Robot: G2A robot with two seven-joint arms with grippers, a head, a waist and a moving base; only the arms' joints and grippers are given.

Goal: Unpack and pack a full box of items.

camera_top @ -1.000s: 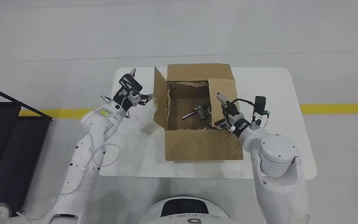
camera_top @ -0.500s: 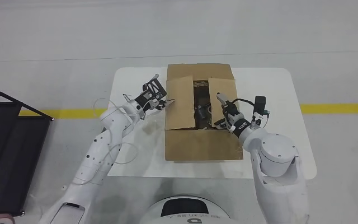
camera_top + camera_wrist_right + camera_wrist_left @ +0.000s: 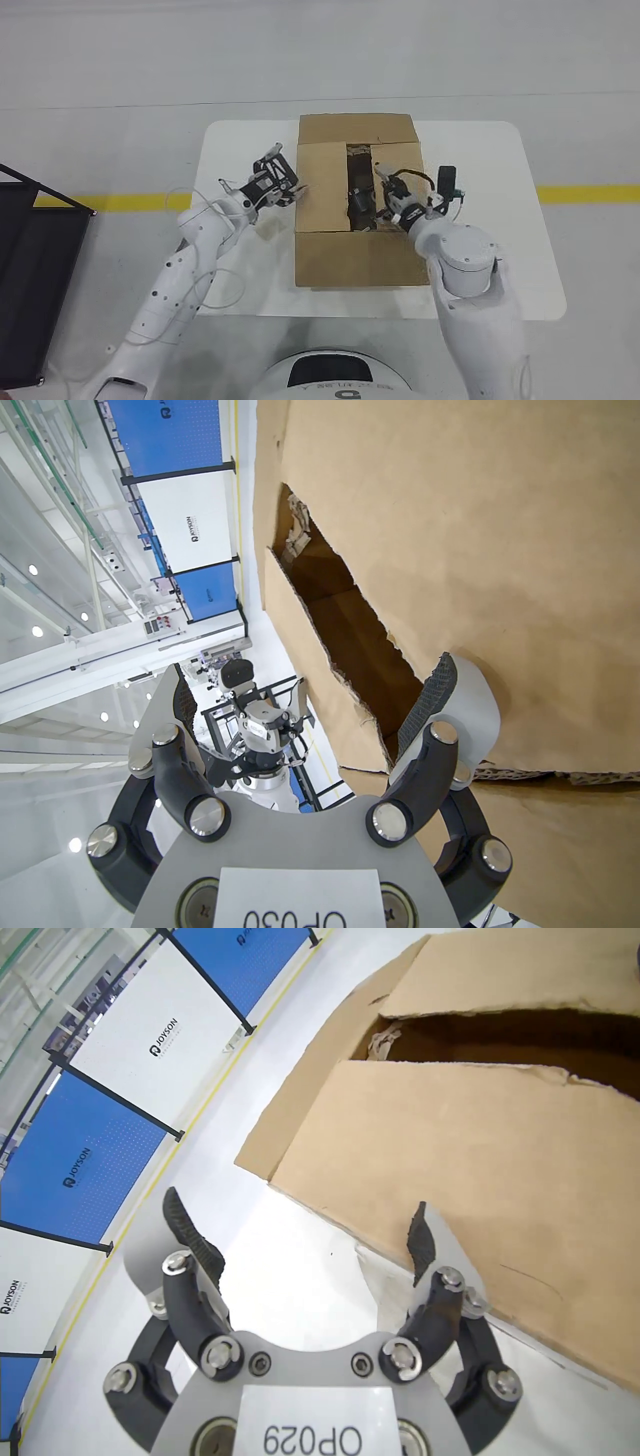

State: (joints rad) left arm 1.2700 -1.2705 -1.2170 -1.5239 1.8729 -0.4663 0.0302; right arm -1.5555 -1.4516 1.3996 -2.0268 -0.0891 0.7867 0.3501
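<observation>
The white surface (image 3: 480, 200) with rounded corners carries one cardboard box (image 3: 355, 258) at its middle, flaps nearly shut.

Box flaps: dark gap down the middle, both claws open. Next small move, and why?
Probably push the right flap inward and down with the right claw, which is open with one finger at that flap's torn edge. The left flap already looks flat over the box, and a gap separates the two.

pale grey floor (image 3: 320, 50) with a yellow line (image 3: 590, 193); white table (image 3: 520, 170); blue and white panels (image 3: 90, 1148) behind
</observation>
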